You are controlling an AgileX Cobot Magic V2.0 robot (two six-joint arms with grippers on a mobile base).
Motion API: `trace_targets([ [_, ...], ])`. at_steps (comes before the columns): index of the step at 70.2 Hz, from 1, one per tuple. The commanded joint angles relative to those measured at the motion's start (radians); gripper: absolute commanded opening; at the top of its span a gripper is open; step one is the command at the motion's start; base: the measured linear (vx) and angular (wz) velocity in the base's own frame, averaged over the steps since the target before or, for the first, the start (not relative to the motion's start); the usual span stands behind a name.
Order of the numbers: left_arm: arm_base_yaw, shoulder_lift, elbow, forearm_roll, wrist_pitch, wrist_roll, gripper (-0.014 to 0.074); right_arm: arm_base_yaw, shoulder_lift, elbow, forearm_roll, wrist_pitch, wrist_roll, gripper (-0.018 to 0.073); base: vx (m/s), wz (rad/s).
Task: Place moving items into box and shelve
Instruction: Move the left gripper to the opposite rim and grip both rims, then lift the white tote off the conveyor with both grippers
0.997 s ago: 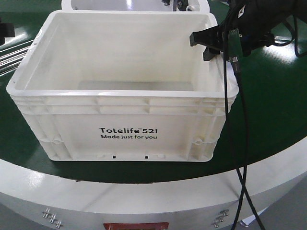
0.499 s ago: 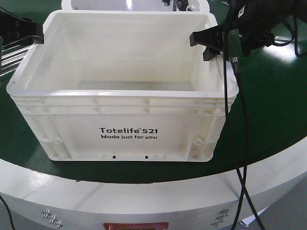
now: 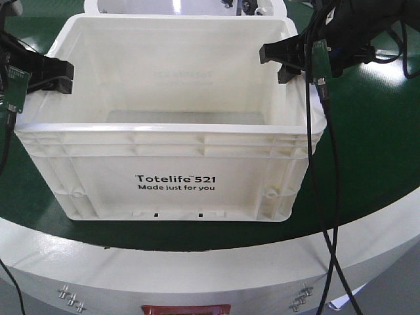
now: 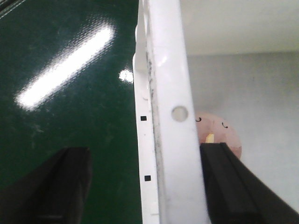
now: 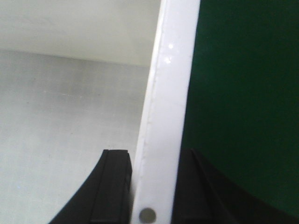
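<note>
The white box (image 3: 170, 141) printed "Totelife 521" stands on the green round table. My right gripper (image 3: 274, 64) is shut on its right rim (image 5: 166, 93), one finger inside the wall and one outside, as the right wrist view (image 5: 153, 154) shows. My left gripper (image 3: 64, 76) is open and straddles the left rim (image 4: 166, 84). In the left wrist view (image 4: 142, 151) the inner finger is close to the wall and the outer finger stands well off it. One rounded pinkish moving item (image 4: 219, 133) lies on the box floor. In the front view the box's near wall hides it.
The green table top (image 3: 367, 151) has a white outer ring (image 3: 197, 262) at the front. Another white container (image 3: 177, 8) stands just behind the box. Black cables (image 3: 328, 197) hang from the right arm across the box's right corner.
My left gripper has come in from the left edge of the front view and now straddles the box's left rim. The right gripper and the box have not moved.
</note>
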Motion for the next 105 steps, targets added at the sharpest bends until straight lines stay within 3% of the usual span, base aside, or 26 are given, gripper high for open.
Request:
trace_targets([
  [1,0.001,-0.028,-0.037,-0.007,-0.026,0.003,0.0463,0.003,-0.019,-0.022,0.023,-0.061,-0.027,-0.0012,0.0,0.0],
  [6,0.001,-0.026,-0.037,-0.007,-0.015,0.003,0.0356,0.003,-0.019,-0.022,0.025,-0.061,-0.027,-0.0012,0.0,0.0],
  [19,0.001,-0.026,-0.037,-0.007,-0.014,0.003,-0.003,0.003,-0.019,-0.022,0.025,-0.061,-0.026,-0.0012,0.0,0.0],
  [43,0.001,-0.033,-0.04,-0.01,-0.031,0.003,-0.0029,0.003,-0.021,-0.022,0.025,-0.062,-0.048,-0.0012,0.0,0.0],
  [53,0.001,-0.044,-0.04,-0.045,-0.039,0.024,-0.0027,0.003,-0.037,-0.032,0.026,-0.055,-0.071,-0.0012,0.0,0.0],
  [73,0.001,-0.09,-0.041,-0.087,-0.055,0.054,-0.0026,0.007,-0.06,-0.159,0.052,0.028,-0.076,-0.0012,0.0,0.0],
  [105,0.001,-0.117,-0.205,-0.119,0.097,0.054,-0.0026,0.015,-0.075,-0.29,0.066,0.183,-0.078,-0.0012,0.0,0.0],
])
